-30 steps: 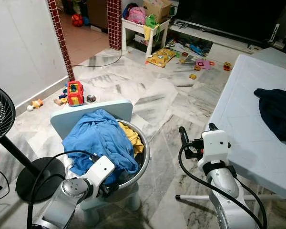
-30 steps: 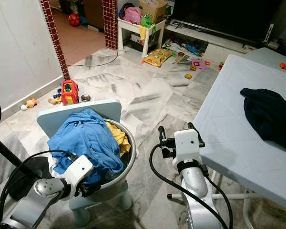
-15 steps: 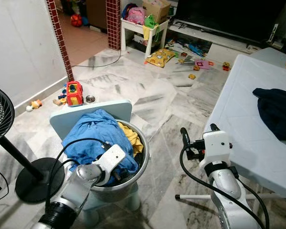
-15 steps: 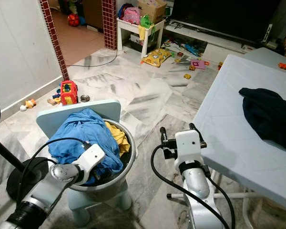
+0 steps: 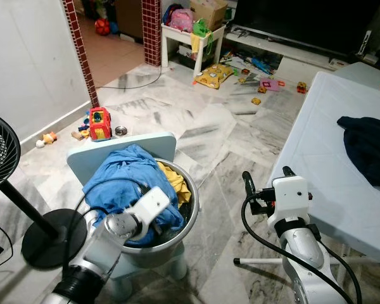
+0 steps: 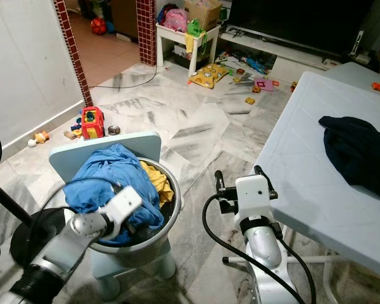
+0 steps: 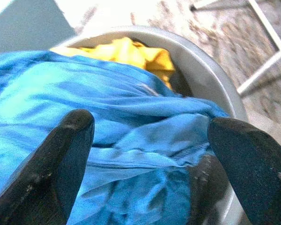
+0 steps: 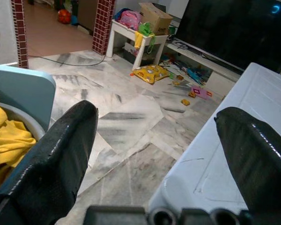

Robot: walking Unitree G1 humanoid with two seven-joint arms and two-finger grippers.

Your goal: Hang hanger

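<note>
Head views: I see my left end effector (image 5: 153,223) over the blue garment (image 5: 123,180) in the metal basin (image 6: 171,206). Its wrist view shows the fingers (image 7: 61,164) spread wide, gripping nothing. My right end effector (image 8: 154,154), equally open and empty, hovers beside the counter's (image 5: 329,164) near edge. I cannot find a hanger.

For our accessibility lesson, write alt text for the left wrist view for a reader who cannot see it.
The open left gripper hovers over a blue cloth heaped in a metal bowl, one black finger on each side. A yellow cloth lies behind the blue one, with marble floor beyond the bowl.
</note>
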